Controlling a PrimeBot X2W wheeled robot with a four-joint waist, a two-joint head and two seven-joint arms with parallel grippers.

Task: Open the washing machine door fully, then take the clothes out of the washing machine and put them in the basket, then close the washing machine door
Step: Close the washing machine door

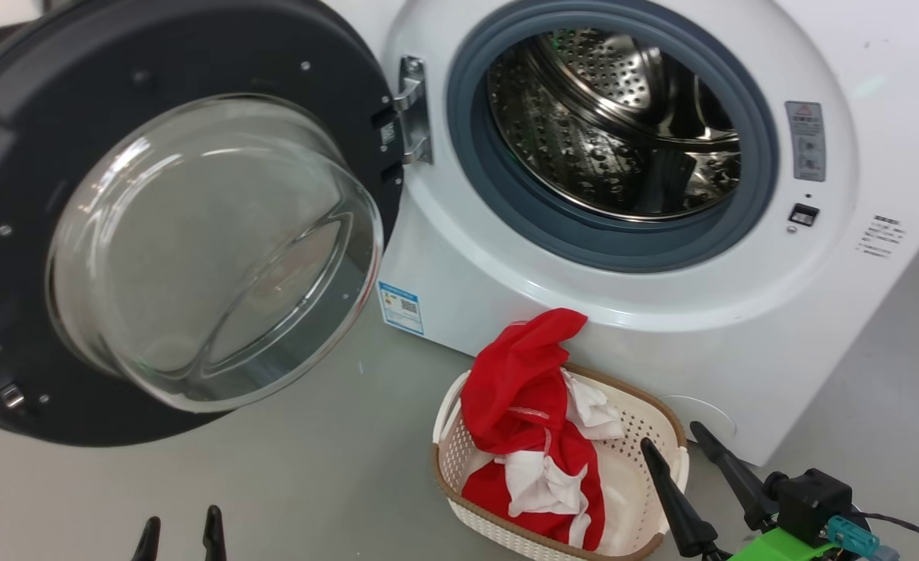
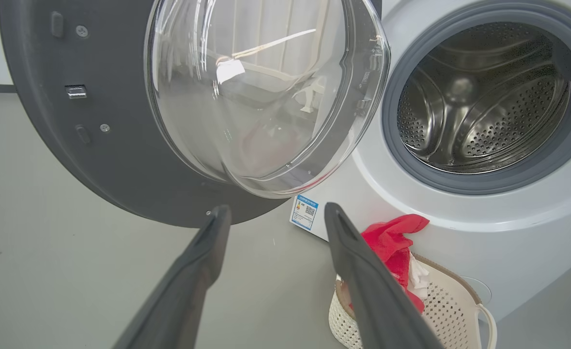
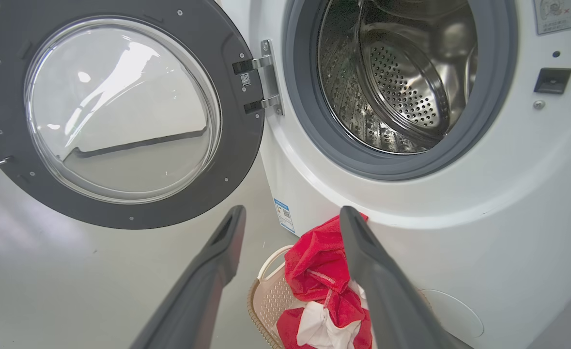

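The washing machine door (image 1: 30, 234) stands swung wide open to the left, its glass bowl (image 1: 210, 249) bulging toward me. The white washing machine (image 1: 506, 257) shows a bare steel drum (image 1: 615, 117) behind the grey gasket. Red and white clothes (image 1: 529, 421) are heaped in the cream basket (image 1: 646, 425) on the floor against the machine's front. My right gripper (image 1: 677, 436) is open beside the basket's right end, holding nothing. My left gripper (image 1: 181, 522) is open at the lower left, well above the floor, with nothing between its fingers. The door (image 2: 96, 145), the clothes (image 3: 319, 261) and the basket (image 3: 266, 295) also appear from the wrists.
Grey floor (image 1: 272, 467) spreads in front of the machine and under the open door. A blue sticker (image 1: 401, 308) marks the machine's lower left corner. The door hinge (image 1: 412, 109) and latch slot (image 1: 804, 214) flank the opening.
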